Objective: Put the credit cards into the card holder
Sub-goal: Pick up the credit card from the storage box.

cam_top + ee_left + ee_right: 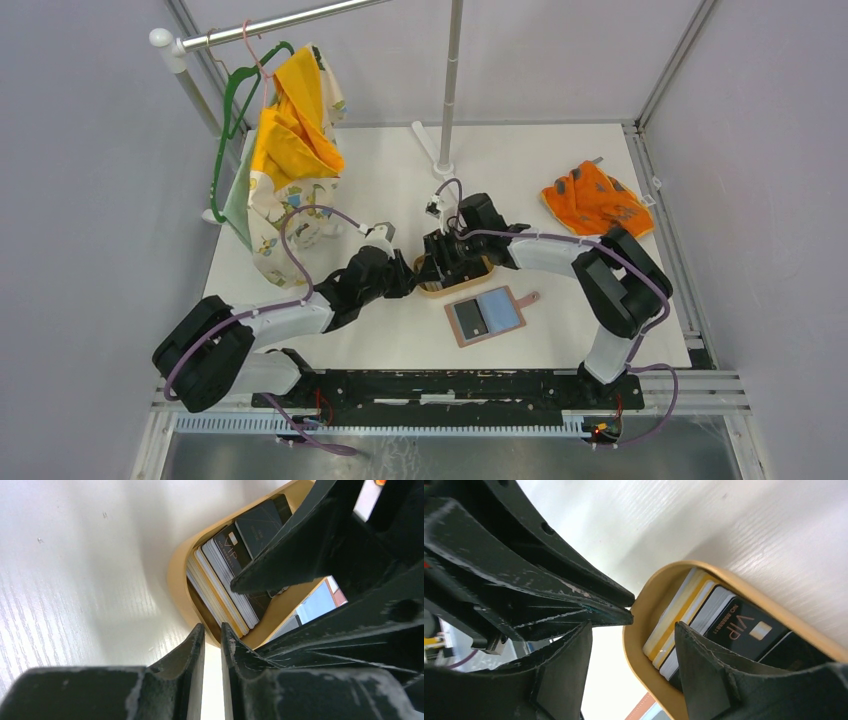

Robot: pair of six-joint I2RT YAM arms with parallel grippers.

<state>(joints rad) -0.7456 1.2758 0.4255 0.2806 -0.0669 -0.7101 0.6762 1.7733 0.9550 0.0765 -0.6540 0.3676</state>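
This is looking like a robotics lab test cell — plain grey panels (90,150) in aluminium framing (672,60) are closing in the white table (400,345), and a black mounting rail (450,385) along the table's near edge is carrying two cabled robot arms (290,318).

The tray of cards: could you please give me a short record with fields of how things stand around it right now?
tray: oval light-wood tray on the white table, between the two arms
cards: credit cards stacked inside the tray, a black VIP card showing
left gripper: fingers nearly together, seemingly pinching the tray's end rim
right gripper: open, one finger inside the tray against the cards, the other outside the rim
card holder: lying open beside the tray, nearer the arm bases
card in fingers: none
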